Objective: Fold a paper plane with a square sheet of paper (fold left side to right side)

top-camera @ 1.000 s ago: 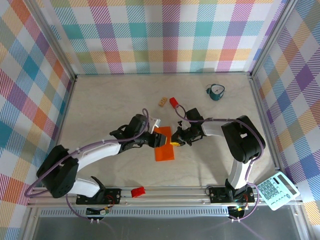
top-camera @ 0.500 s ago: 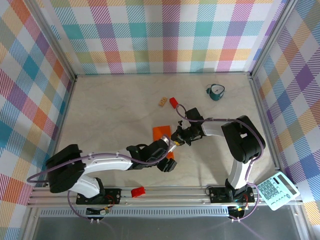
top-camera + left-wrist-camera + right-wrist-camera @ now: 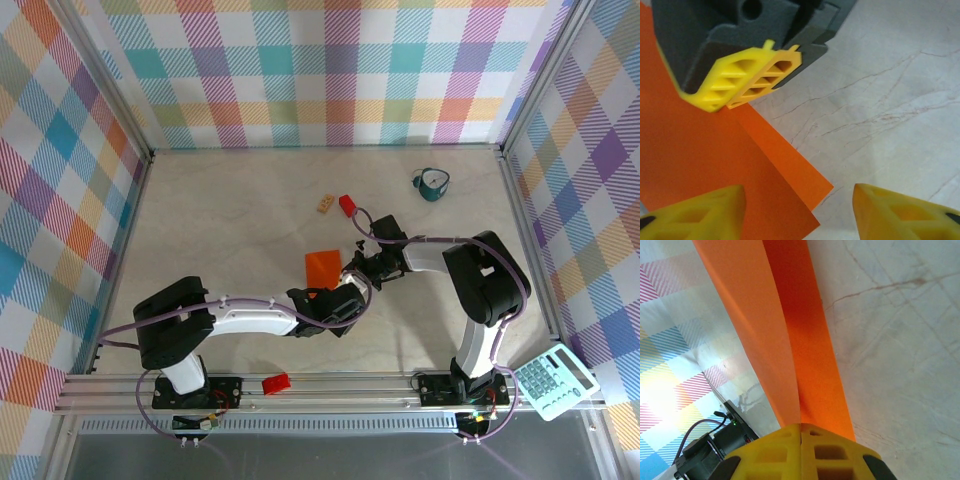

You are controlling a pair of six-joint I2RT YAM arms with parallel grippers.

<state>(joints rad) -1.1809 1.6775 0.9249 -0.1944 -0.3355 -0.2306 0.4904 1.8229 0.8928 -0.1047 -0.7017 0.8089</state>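
Orange sheet now beneath left pincer

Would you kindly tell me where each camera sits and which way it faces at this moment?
Top external: above and behind the bases, looking down on the table; both arms show, left pincer and right pincer close together by the square sheet of paper.
Left wrist: on the left arm, facing down at the sheet's corner; own fingertips apart at the bottom.
Right wrist: on the right arm, looking along the sheet; own fingers shut on it.
Shared: both wrist views show the right pincer pinching the sheet.
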